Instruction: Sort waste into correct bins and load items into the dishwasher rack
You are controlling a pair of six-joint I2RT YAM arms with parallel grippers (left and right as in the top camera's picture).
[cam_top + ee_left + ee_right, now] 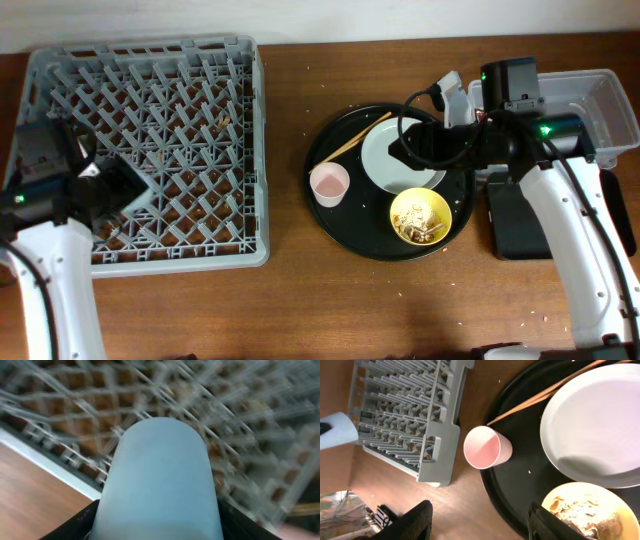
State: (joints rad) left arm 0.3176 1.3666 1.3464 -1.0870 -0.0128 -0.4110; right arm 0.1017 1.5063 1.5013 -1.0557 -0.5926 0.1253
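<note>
My left gripper [125, 185] [157, 532] is opening around the small blue cup [160, 475] over the front left part of the grey dishwasher rack [150, 60] [240, 415]. The cup also shows in the right wrist view [337, 430]. My right gripper [408, 150] [480, 525] is open and empty above the round black tray [340, 225]. On that tray are the pink cup [329, 183] [487, 447], the pale plate [378, 165] [595, 420], the chopsticks [355, 140] [540, 395] and the yellow bowl [420, 217] [590, 512] with food scraps. Tissue and wrapper are out of view.
The clear tub [605, 105] stands at the far right, with the shallow black tray [520, 225] in front of it; my right arm crosses over both. Small crumbs lie on the wooden table [300, 300]. The rack's right side [435, 467] is near the pink cup.
</note>
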